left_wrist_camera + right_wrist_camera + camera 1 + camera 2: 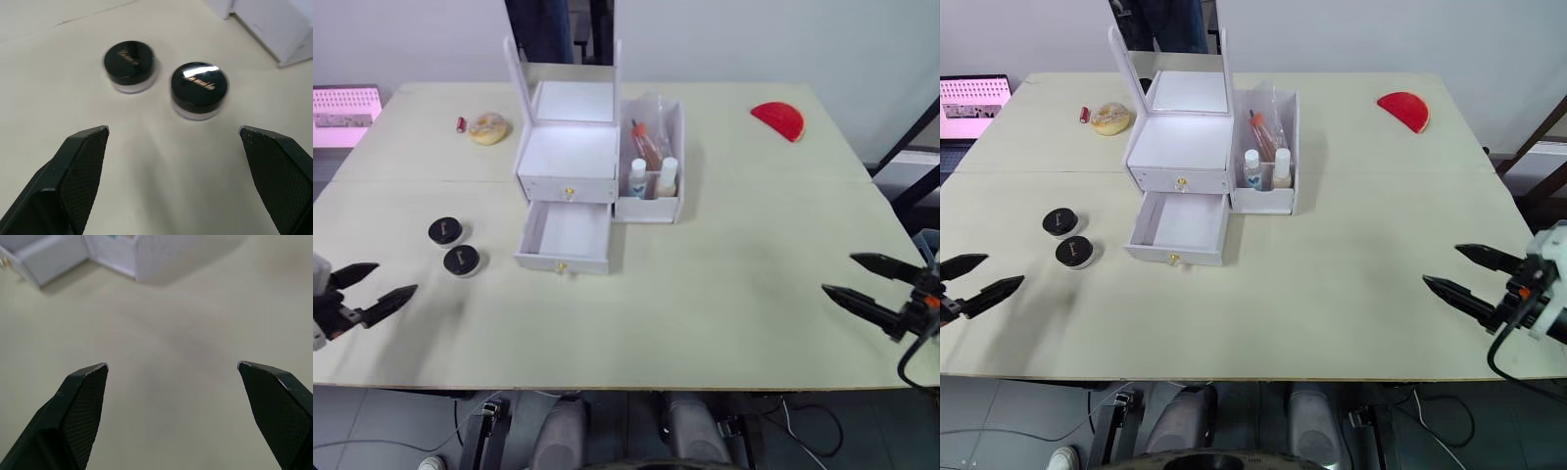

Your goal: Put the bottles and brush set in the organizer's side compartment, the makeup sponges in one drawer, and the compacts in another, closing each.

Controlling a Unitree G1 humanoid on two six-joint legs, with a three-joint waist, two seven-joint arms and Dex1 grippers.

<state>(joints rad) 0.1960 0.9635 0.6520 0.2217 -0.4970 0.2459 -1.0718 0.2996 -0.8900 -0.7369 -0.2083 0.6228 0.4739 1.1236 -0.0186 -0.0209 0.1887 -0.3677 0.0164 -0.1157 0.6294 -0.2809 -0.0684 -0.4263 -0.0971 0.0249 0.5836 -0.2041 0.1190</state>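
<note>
1. Our left gripper is spread and empty, near two compacts lying left of the organizer.
2. Our right gripper is spread and empty, well apart from it.
3. Lower drawer is out; bottles stand in the side compartment.

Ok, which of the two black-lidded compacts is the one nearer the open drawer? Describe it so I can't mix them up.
Start at the white organizer mid-table and find its pulled-out bottom drawer. To the robot's left of the drawer sit two round compacts; yours is the compact closer to the drawer and to the table's near edge. The other compact sits farther back and further left.
</note>
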